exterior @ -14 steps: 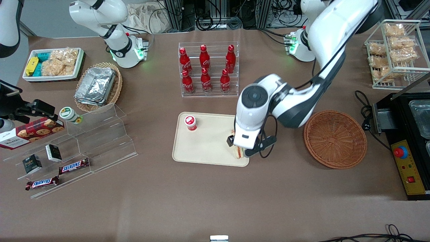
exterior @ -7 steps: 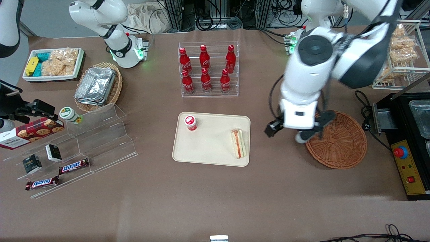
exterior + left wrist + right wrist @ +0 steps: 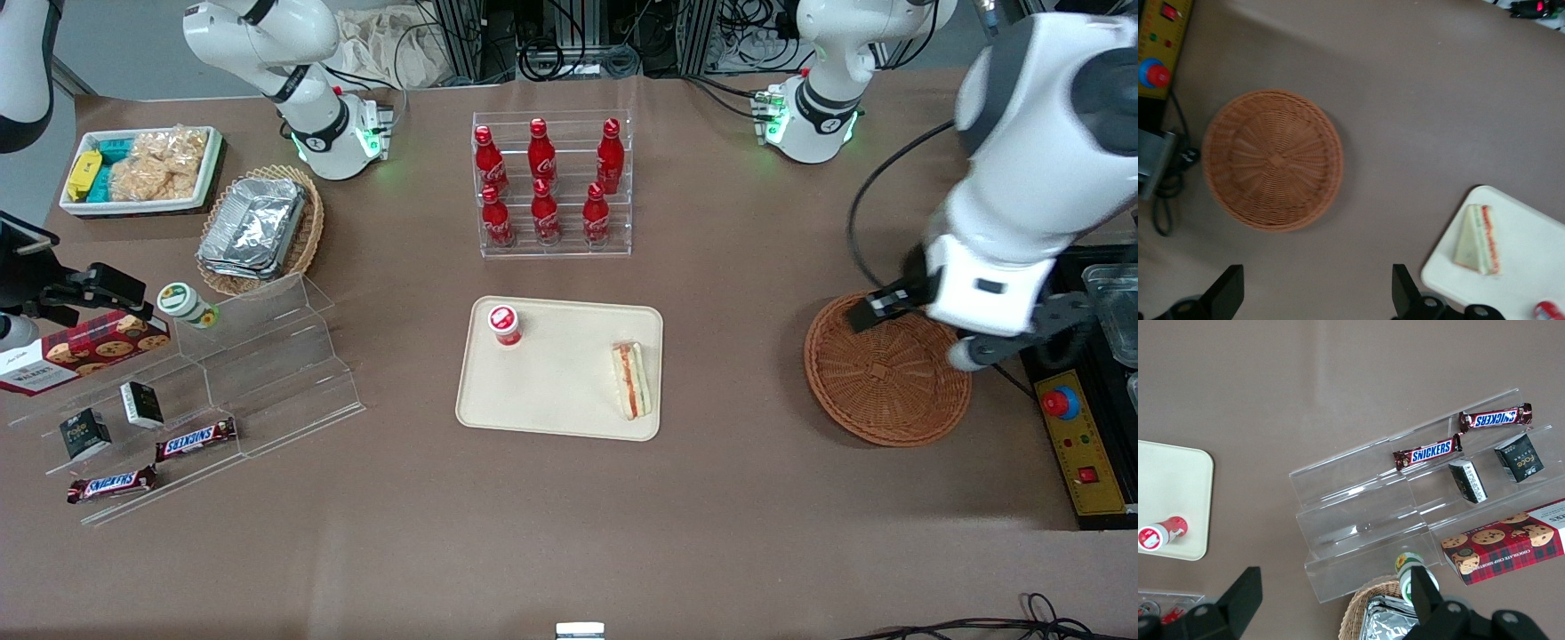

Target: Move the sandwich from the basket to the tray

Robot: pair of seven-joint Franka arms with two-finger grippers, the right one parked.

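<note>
The sandwich (image 3: 630, 380), a white-bread wedge with a red and green stripe, lies on the cream tray (image 3: 560, 396) near its edge toward the basket. It also shows in the left wrist view (image 3: 1479, 240) on the tray (image 3: 1531, 267). The round reddish-brown basket (image 3: 887, 369) is empty and shows in the wrist view too (image 3: 1271, 160). My left gripper (image 3: 982, 333) hangs high above the basket's edge toward the working arm's end, open and empty (image 3: 1315, 297).
A small red-capped cup (image 3: 504, 324) stands on the tray. A rack of red bottles (image 3: 551, 182) stands farther from the camera than the tray. A black control box with a red button (image 3: 1062, 402) sits beside the basket. A clear stepped shelf (image 3: 267, 373) lies toward the parked arm's end.
My gripper let go of the sandwich on the tray, rose and swung away over the basket toward the working arm's end. The sandwich stays on the tray.
</note>
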